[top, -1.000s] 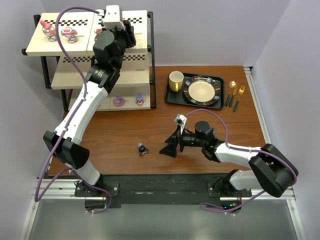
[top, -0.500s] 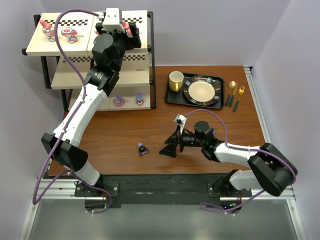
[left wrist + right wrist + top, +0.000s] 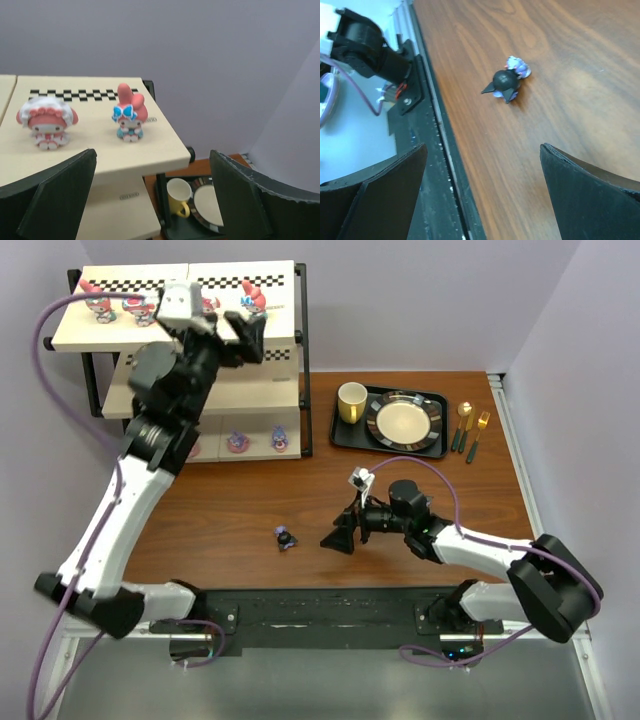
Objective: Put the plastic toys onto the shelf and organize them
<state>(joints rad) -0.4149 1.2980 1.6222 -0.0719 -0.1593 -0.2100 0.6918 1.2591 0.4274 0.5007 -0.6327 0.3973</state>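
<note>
The shelf [image 3: 80, 332] stands at the back left, and pink toys stand on its top board. In the left wrist view a bonnet-wearing pink toy [image 3: 46, 123] and a bunny-eared pink toy with a blue bow [image 3: 130, 117] stand upright on the board [image 3: 105, 147]. My left gripper [image 3: 235, 335] [image 3: 152, 156] hovers just in front of them, open and empty. Purple toys [image 3: 237, 443] [image 3: 281, 438] sit on the bottom tier. A dark toy [image 3: 286, 537] [image 3: 505, 82] lies on the table. My right gripper [image 3: 340, 535] [image 3: 483, 150] is open to its right, low over the wood.
A black tray [image 3: 342, 432] at the back right holds a yellow mug [image 3: 351, 400] [image 3: 177, 197] and a plate [image 3: 404, 422]. Gold cutlery [image 3: 466, 427] lies beside it. The table's near edge and black rail [image 3: 427, 130] run close to the right gripper.
My left gripper has opened, let go of the bunny-eared pink toy on the top board and drawn back to the left. The right arm has not moved.
</note>
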